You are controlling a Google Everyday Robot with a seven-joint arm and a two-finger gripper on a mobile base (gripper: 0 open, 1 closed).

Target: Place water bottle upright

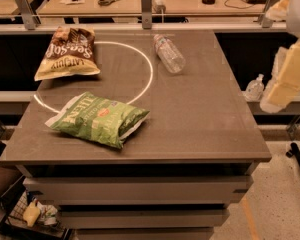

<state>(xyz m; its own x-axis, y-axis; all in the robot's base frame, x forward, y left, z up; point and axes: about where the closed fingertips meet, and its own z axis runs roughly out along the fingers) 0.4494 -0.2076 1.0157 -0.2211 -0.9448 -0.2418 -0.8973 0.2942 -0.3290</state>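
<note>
A matt, smooth top is shown by the table (pixel 200 119). On it, the water bottle (pixel 168 53) is seen as clear ribbed plastic, the green chip bag (pixel 97 118) and brown chip bag (pixel 68 53) as glossy crinkled film. Off the table's right edge, the gripper (pixel 271 102) is cased in smooth cream plastic.

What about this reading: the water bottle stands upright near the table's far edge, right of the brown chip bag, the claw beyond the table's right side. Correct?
Not quite. In the camera view the water bottle lies on its side, not upright. The rest holds: near the far edge of the table, right of the brown chip bag, the claw beyond the table's right side.
</note>
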